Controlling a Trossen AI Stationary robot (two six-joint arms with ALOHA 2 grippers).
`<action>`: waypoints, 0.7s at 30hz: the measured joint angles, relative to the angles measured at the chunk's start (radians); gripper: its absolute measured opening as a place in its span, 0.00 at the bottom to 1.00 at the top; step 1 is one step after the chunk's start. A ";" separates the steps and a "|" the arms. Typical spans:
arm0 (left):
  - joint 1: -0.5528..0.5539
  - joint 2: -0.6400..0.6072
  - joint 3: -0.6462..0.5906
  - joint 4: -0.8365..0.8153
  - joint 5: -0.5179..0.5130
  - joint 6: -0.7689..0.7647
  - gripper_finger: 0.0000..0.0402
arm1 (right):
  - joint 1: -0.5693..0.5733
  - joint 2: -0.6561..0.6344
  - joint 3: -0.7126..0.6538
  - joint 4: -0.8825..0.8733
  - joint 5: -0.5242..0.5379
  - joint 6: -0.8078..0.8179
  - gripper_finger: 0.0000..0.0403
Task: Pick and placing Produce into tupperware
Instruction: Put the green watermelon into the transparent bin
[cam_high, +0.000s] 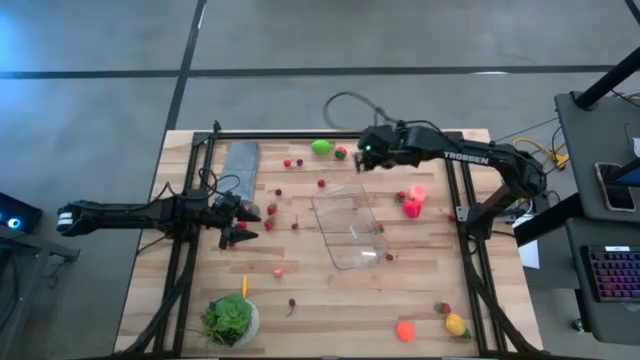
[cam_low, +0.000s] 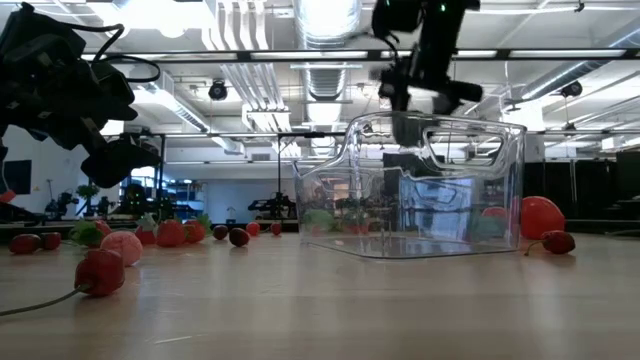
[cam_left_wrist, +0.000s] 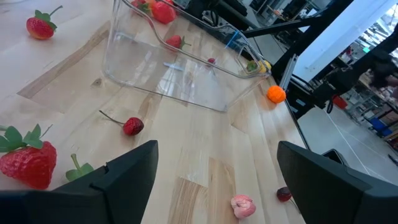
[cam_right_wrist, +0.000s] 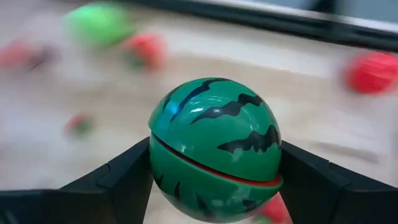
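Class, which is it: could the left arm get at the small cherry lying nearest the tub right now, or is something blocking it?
Probably yes. The left gripper is open and empty, and the cherry lies on bare table just ahead of its fingers, short of the clear tub, with only small strawberries between them.

round green striped plastic melon (cam_right_wrist: 214, 149): glossy, smooth
clear rectangular plastic tub (cam_high: 350, 228): see-through, shiny
pale wooden plank table (cam_high: 330, 300): smooth, faintly sheened
grey folded cloth (cam_high: 240, 166): matt, soft
dark gripper fingers (cam_left_wrist: 127, 180): matt plastic
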 joint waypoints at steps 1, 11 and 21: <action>0.000 0.000 0.000 0.000 0.000 0.000 0.78 | 0.030 0.000 0.010 0.016 -0.036 -0.045 0.70; 0.000 0.000 0.000 0.000 0.000 0.000 0.78 | 0.279 0.002 0.032 0.054 -0.181 -0.199 0.71; 0.000 0.004 0.000 0.000 0.000 0.000 0.78 | 0.354 0.097 0.041 0.047 -0.189 -0.198 0.80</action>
